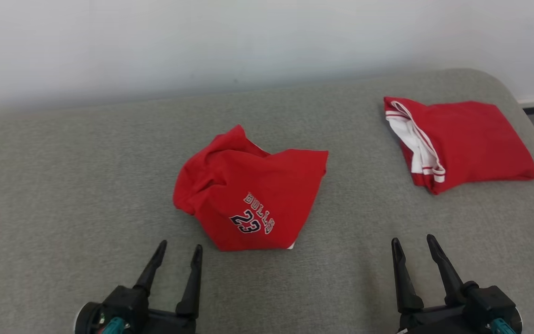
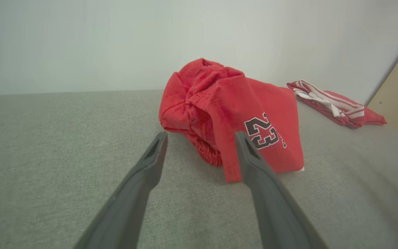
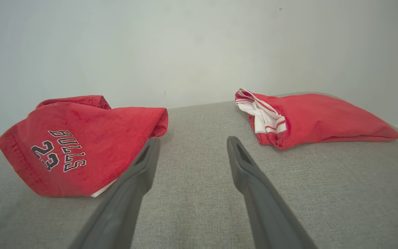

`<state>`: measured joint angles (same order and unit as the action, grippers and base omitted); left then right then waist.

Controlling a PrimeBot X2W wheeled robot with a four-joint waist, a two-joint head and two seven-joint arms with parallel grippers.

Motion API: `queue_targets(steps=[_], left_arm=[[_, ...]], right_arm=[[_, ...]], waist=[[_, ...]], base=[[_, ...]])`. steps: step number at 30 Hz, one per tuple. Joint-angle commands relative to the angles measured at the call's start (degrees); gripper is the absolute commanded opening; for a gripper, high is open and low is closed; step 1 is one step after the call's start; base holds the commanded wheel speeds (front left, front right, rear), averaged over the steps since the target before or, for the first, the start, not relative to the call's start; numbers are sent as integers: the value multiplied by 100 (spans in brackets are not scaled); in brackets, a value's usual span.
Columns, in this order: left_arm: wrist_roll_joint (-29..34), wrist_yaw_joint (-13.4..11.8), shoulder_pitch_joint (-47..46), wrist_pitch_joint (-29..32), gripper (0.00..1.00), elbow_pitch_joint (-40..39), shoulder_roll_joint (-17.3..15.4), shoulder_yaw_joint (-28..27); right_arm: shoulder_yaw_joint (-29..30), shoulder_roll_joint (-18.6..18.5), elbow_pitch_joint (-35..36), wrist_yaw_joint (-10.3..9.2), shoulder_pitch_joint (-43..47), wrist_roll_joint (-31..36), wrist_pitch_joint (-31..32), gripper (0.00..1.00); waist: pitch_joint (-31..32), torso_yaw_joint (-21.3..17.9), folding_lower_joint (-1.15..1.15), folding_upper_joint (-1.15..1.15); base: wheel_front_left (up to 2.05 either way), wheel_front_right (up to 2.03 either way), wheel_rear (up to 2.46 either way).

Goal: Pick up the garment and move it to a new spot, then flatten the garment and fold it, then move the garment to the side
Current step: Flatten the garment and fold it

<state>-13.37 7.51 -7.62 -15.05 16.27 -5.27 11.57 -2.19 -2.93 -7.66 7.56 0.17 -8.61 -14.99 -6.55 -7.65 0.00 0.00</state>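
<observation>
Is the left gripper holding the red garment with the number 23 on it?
No, the left gripper is open and sits short of the red garment, with its fingers apart and not touching it.

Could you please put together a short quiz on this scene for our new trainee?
1. True or false: the left gripper and the right gripper both stand open, holding nothing.
2. Which number is printed on the crumpled garment? A 32, B 23, C 45.
3. Fill in: the folded garment lies toward the robot's ____ side of the grey surface.
Key: 1 true; 2 B; 3 right.
</observation>
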Motion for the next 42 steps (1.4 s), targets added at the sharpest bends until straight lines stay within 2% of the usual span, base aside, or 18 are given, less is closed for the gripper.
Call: queue_targets(steps=[1, 9, 16, 17, 18, 24, 27, 36, 42], left_arm=[[-42, -7, -83, -19, 100, 58, -46, 32], [-325, -7, -479, -19, 100, 662, -179, 461], [-542, -6, -768, -19, 100, 1085, -125, 518], [-586, -6, -809, -19, 36, 1053, -111, 548], [-635, -6, -810, -19, 2, 1034, -99, 561], [-845, -6, -703, -19, 0, 829, -106, 670], [-959, -7, -576, -18, 0, 584, -226, 729], [-1118, -7, 84, -19, 0, -256, -895, 523], [-1211, -54, 609, 117, 0, -676, -1294, 362]], right_arm=[[-9, 11, 22, -17, -16, -46, -23, 100], [8, 10, 56, -17, -46, -100, -23, 100], [55, 10, 79, -17, -1, -63, -23, 100], [83, 9, 87, -17, 21, -55, -23, 100], [90, 10, 92, -17, 43, -44, -23, 100], [134, 8, 44, -17, 155, -44, -24, 100], [161, 9, 2, -17, 229, -26, -22, 100], [132, 8, -105, -17, 354, -98, -23, 100], [119, 8, -132, -17, 387, -147, -23, 100]], waist=[[-181, -249, 0, 0], [-339, -692, 0, 0], [-314, -793, 0, 0], [-298, -771, 0, 0], [-277, -746, 0, 0], [-94, -400, 0, 0], [33, -109, 0, 0], [385, 743, 0, 0], [439, 999, 0, 0]], base=[[0, 0, 0], [0, 0, 0], [0, 0, 0], [0, 0, 0], [0, 0, 0], [0, 0, 0], [0, 0, 0], [0, 0, 0], [0, 0, 0]])
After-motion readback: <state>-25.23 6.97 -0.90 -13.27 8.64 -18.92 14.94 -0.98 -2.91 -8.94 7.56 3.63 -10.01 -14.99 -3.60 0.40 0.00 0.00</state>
